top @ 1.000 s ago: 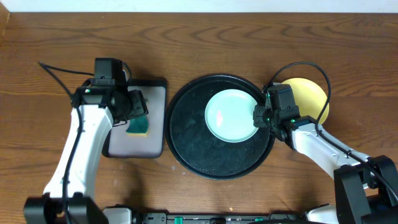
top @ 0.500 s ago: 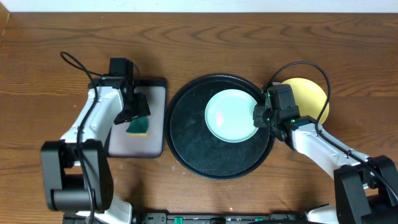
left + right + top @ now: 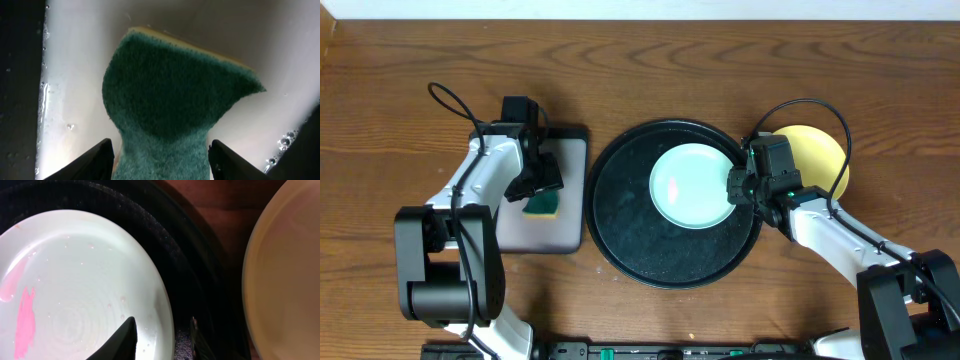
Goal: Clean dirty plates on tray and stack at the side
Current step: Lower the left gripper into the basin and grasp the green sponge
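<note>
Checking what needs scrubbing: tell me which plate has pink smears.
The pale mint green round plastic plate on the large round black tray; the pale yellow one outside it shows none.

Open bench [image 3: 380,260] lies beyond the trays; the tray [image 3: 675,284] rim and yellow plate [image 3: 820,150] hem the right hand [image 3: 735,188] closely.

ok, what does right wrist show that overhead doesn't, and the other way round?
Only right wrist: droplets on the mint plate, and the fingers of the right gripper straddling its rim. Only overhead: the left gripper at the sponge in the rectangular tray. Both: the mint plate with pink smears, the round tray and the yellow plate.
</note>
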Robot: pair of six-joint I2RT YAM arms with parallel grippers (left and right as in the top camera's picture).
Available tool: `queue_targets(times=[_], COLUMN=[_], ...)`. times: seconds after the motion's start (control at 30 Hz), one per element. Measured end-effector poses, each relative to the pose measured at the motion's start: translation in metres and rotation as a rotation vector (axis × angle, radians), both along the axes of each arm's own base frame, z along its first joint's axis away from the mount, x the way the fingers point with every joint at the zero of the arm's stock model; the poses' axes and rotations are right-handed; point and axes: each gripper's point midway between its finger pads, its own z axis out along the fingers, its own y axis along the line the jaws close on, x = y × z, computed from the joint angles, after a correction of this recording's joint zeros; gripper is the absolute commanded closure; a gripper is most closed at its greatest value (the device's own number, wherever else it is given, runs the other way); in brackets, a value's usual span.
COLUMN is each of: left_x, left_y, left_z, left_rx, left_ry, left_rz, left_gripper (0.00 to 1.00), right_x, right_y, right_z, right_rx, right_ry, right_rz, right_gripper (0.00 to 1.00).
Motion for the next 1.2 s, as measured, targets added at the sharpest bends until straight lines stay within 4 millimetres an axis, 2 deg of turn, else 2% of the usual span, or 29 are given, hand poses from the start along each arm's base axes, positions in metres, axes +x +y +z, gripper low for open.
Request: queue_targets(times=[0.17, 0.23, 0.47, 0.7, 0.8, 0.9, 1.07, 1.2], left_x=[-0.003, -0.004, -0.006, -0.014, -0.019, -0.018, -0.010, -0.013], left_y=[0.000, 0.000, 0.000, 0.000, 0.001, 0.002, 0.003, 0.003], left_z=[-0.007, -0.010, -0.015, -0.015, -0.009, 0.011, 0.070, 0.116], left_rx=[0.000, 0.000, 0.001, 0.002, 0.002, 0.003, 0.008, 0.009], left_ry=[-0.002, -0.002, -0.003, 0.029, 0.045, -0.004, -0.187, -0.327], left_rz=[0.000, 0.000, -0.006, -0.019, -0.015, -0.013, -0.012, -0.012], left_gripper=[0.38, 0.42, 0.88, 0.89, 0.92, 0.92, 0.93, 0.92], right_x=[0.000, 0.001, 0.001, 0.000, 0.000, 0.000, 0.000, 0.003], right_y=[0.000, 0.000, 0.000, 0.001, 0.001, 0.001, 0.001, 0.002], right_z=[0.000, 0.000, 0.000, 0.000, 0.000, 0.000, 0.000, 0.003], right_rx=[0.001, 0.001, 0.001, 0.003, 0.003, 0.000, -0.005, -0.008], right_ry=[-0.002, -0.003, -0.003, -0.002, -0.002, -0.003, -0.005, -0.024], right_rz=[0.000, 0.000, 0.000, 0.002, 0.002, 0.007, 0.014, 0.026], right_gripper=[0.67, 0.68, 0.67, 0.67, 0.61, 0.58, 0.46, 0.44])
